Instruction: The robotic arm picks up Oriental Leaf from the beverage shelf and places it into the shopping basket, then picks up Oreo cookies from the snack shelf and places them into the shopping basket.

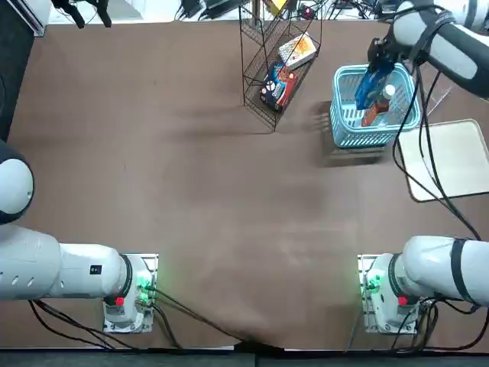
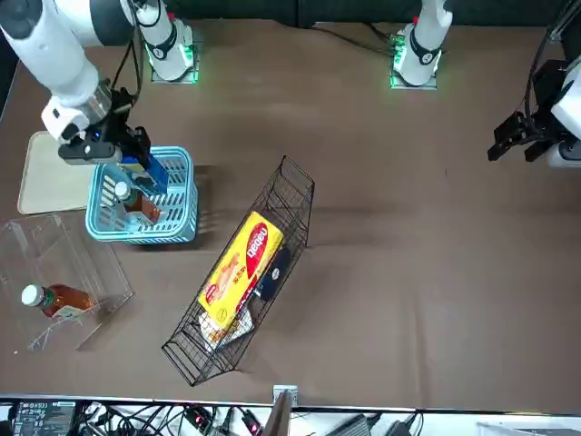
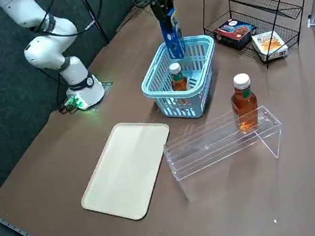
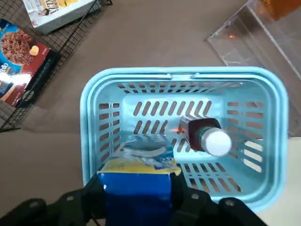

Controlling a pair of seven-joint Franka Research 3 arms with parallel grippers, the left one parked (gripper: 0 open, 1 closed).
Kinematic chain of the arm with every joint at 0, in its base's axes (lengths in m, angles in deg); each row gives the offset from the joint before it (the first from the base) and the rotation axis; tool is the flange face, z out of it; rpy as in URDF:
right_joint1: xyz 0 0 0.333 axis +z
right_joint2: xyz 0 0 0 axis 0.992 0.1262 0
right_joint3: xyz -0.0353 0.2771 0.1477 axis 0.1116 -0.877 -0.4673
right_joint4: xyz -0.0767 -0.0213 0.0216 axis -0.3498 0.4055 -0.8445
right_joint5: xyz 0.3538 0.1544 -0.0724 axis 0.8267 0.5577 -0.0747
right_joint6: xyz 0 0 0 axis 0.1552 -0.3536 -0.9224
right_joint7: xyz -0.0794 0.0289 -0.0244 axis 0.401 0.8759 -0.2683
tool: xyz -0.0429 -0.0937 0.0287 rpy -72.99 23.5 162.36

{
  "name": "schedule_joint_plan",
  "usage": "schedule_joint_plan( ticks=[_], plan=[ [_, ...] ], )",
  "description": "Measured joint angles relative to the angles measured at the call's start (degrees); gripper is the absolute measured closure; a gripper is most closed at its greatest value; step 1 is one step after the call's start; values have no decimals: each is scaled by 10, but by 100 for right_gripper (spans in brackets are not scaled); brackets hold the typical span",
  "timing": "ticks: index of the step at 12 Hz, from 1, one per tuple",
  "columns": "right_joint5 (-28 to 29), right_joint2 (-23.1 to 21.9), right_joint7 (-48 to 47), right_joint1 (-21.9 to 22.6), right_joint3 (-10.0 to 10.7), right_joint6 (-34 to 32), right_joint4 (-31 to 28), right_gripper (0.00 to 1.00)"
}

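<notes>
The step in hand looks to be the last one, setting the cookies down among the shopping: the right arm's dark two-finger jaws (image 4: 139,200) pinch the bright blue rectangular pack of Oreo cookies (image 3: 172,37) between them, and the pack hangs upright over the light-blue slotted plastic basket (image 3: 200,49), at the side nearer the black wire rack (image 3: 275,5); whether its lower end touches the basket's bottom I cannot tell

The slim clear bottle of orange-brown tea with a white cap (image 3: 178,79) is already inside the basket, leaning beside the pack, so the drink half of the task seems done; a second bottle of the same tea (image 3: 244,102) stands at the see-through acrylic stand (image 3: 212,149) on the brown bench (image 3: 241,213), just beyond the basket, and calls for nothing more

What the next move calls for, I judge, is lowering the pack straight down until the basket's floor bears it, then spreading the jaws and lifting clear; the jaws should keep off the rim, and a pack let go too high might tip against the bottle or lodge on the wall
</notes>
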Motion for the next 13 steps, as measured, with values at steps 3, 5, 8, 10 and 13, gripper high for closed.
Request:
schedule_joint_plan(
  ticks=[3, 5, 8, 10, 13],
  plan=[
    [0, 34, 0, 0, 0, 43, -14, 44],
    [0, 57, 0, 0, 0, 79, -26, 44],
    [0, 98, 0, 7, -1, 137, -53, 44],
    [0, 118, 0, 8, -1, 152, -55, 44],
    [-11, 144, 0, 7, -1, 167, -56, 44]
  ],
)
